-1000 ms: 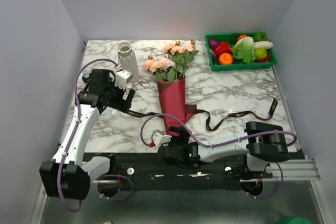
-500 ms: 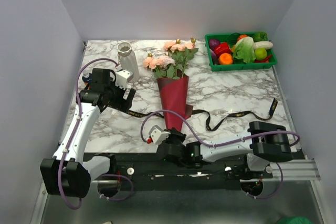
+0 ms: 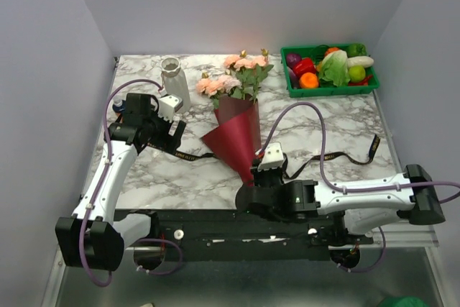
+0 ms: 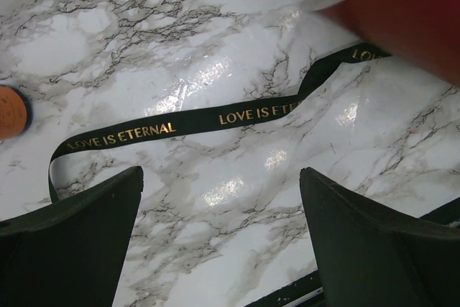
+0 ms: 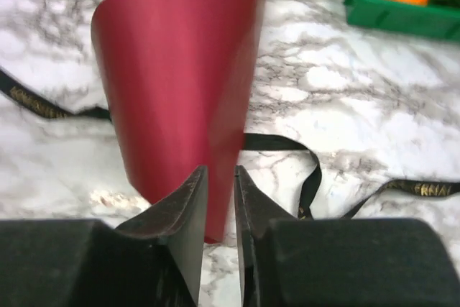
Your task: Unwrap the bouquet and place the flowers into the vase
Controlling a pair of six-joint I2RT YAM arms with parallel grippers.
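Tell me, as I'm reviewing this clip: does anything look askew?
The dark red paper cone sits skewed and fanned open below the peach roses, and the black gold-lettered ribbon trails untied across the marble table.

A white marble-patterned tabletop with grey veins (image 3: pixel 323 113) is enclosed on three sides by plain pale lilac-grey walls (image 3: pixel 237 5). Soft glare is thrown across its glossy surface. A black mounting rail (image 3: pixel 194 224) is fixed along the near edge, with a dull grey surface (image 3: pixel 251 282) seen below.
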